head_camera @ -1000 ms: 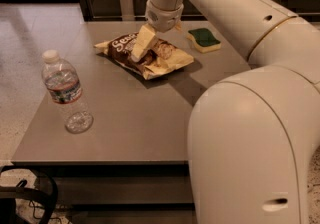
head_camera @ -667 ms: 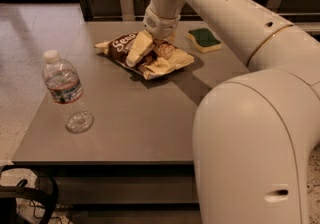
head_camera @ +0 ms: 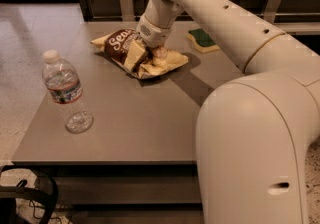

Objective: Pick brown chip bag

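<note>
The brown chip bag [head_camera: 120, 43] lies on the grey table [head_camera: 130, 118] towards the back. It is dark brown with white script lettering and pale yellow crinkled edges. My gripper [head_camera: 146, 53] has come down from above onto the middle of the bag and presses into it. The wrist and the gripper body hide the bag's centre. The bag's right end [head_camera: 167, 62] sticks out crumpled beside the gripper.
A clear water bottle [head_camera: 65, 93] with a white cap stands near the table's left edge. A green-and-yellow sponge [head_camera: 202, 39] lies at the back right. My large white arm [head_camera: 250, 118] fills the right foreground. A wooden wall runs behind the table.
My gripper has dropped lower onto the bag and shifted slightly, and the bag looks more crumpled under it. The bottle and the sponge have not moved.
</note>
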Robot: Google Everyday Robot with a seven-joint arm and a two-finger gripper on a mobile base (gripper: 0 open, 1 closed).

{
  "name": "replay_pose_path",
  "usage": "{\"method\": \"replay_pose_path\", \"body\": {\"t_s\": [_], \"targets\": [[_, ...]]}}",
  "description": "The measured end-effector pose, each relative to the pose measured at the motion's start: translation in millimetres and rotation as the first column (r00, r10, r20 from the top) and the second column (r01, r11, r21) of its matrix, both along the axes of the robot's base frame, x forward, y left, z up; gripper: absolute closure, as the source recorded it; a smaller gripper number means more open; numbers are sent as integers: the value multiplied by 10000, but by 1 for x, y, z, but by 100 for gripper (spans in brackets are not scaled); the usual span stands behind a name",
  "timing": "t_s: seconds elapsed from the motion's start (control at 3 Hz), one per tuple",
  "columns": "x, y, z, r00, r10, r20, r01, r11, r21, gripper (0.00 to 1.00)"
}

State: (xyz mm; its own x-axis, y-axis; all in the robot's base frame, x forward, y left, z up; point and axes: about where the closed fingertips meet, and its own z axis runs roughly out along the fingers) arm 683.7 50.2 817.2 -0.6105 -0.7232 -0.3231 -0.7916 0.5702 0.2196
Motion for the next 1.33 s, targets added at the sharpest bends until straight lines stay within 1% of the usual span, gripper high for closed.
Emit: {"method": "replay_pose_path", "body": {"t_s": [0.67, 1.0, 1.33], "targets": [[0, 0, 8, 10000, 1, -1, -1, 10000, 0, 95], [0, 0, 13, 10000, 2, 0, -2, 10000, 1, 100], [0, 0, 14, 10000, 2, 1, -2, 10000, 1, 100]]}}
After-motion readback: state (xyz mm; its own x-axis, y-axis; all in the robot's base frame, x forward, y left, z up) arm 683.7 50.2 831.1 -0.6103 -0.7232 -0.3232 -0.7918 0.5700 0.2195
